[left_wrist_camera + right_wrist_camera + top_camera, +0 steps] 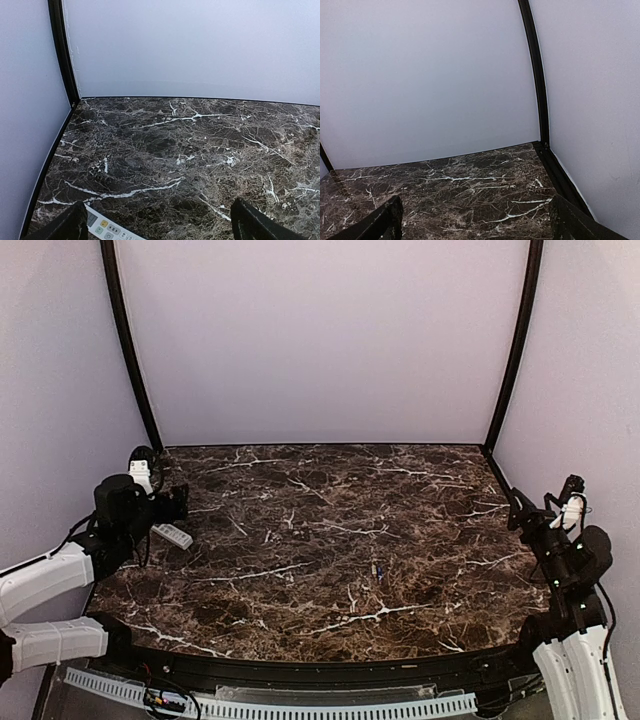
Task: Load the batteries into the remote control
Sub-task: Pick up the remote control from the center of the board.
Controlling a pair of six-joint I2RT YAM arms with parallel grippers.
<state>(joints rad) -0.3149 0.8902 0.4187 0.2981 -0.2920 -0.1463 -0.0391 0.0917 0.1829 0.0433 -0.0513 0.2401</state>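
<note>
The white remote control lies button side up near the table's left edge, just under and in front of my left gripper. In the left wrist view its button end shows at the bottom, beside the left finger. That gripper stands open with nothing between its jaws. The batteries are tiny dark bluish cylinders lying together near the middle of the table, far from both grippers. My right gripper hovers at the right edge, open and empty.
The dark marble table is closed in by pale walls at the back and on both sides. Black frame posts stand in the back corners. A black rim runs along the table's right side.
</note>
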